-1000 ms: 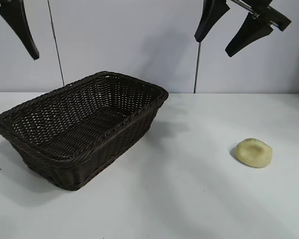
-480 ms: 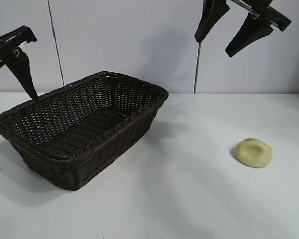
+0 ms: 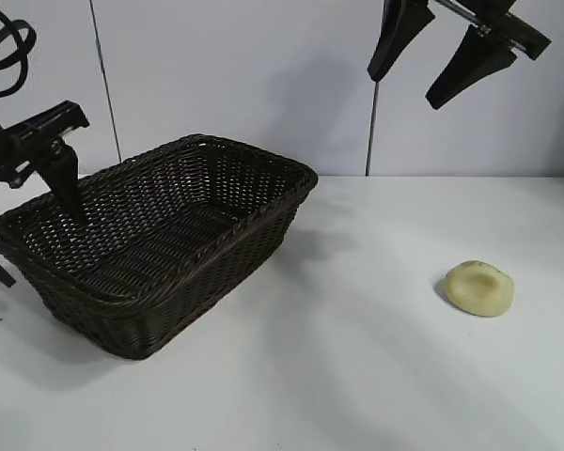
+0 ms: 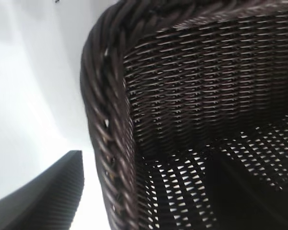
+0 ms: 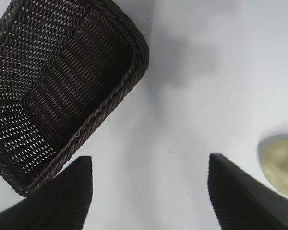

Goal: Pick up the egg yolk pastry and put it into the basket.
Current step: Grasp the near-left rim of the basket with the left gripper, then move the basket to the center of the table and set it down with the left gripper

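Descent of the left gripper point(image 3: 28, 221) has put its spread fingers astride the basket point(image 3: 216, 240) rim, while the open right gripper point(image 3: 430, 58) waits high above the untouched egg yolk pastry point(image 3: 480, 287).

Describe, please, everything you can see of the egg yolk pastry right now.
The egg yolk pastry is a small, pale yellow, rounded lump with a smooth matte surface and a shallow dent on top. It sits on the white table, well apart from the basket. Nothing grips it: the right gripper hangs open high above, and the left gripper straddles the basket's far-left rim.
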Action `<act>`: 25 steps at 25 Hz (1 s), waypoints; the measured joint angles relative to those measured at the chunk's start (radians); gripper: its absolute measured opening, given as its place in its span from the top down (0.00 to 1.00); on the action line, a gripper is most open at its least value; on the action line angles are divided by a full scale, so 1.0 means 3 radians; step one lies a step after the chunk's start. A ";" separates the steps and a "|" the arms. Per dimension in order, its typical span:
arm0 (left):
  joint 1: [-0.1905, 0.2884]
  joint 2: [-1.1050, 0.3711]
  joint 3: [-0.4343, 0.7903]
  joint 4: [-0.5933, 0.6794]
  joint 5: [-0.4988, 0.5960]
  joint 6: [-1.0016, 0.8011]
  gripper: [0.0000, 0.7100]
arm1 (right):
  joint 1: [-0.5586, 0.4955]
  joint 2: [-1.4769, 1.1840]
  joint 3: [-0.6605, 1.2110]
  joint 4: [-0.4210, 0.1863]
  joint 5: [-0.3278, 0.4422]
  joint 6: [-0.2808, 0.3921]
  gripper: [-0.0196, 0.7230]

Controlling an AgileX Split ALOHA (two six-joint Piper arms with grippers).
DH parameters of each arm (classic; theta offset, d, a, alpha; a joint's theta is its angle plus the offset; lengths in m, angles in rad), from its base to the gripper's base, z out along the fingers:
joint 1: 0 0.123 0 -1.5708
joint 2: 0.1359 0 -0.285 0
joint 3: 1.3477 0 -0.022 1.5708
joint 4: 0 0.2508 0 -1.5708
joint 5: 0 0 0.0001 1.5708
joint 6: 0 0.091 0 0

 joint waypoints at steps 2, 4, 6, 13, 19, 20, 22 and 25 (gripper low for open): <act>0.0000 0.0035 0.0004 -0.0007 -0.0027 -0.0002 0.28 | 0.0000 0.0000 0.0000 -0.0006 0.0000 0.0000 0.31; 0.0000 0.0051 0.0024 -0.0032 -0.0045 -0.0010 0.32 | 0.0000 0.0000 0.0000 -0.0010 0.0000 0.0000 0.31; -0.0001 0.0066 0.0033 -0.0050 -0.0052 -0.0056 0.45 | 0.0000 0.0000 0.0000 -0.0013 0.0000 0.0000 0.31; -0.0001 0.0066 0.0039 -0.0084 -0.0106 -0.0153 0.86 | 0.0000 0.0000 0.0000 -0.0020 0.0000 0.0000 0.31; 0.0003 0.0021 0.0039 -0.0210 -0.0091 -0.0073 0.86 | 0.0000 0.0000 0.0000 -0.0020 0.0000 0.0000 0.31; 0.0018 -0.0021 0.0039 -0.0253 -0.0091 -0.0009 0.86 | 0.0000 0.0000 0.0000 -0.0020 0.0000 0.0000 0.31; 0.0073 -0.0105 0.0039 -0.0383 -0.0052 0.0218 0.86 | 0.0000 0.0000 0.0000 -0.0020 0.0000 0.0000 0.31; 0.0216 -0.0170 0.0039 -0.0621 0.0091 0.0615 0.86 | 0.0000 0.0000 0.0000 -0.0020 0.0000 0.0000 0.31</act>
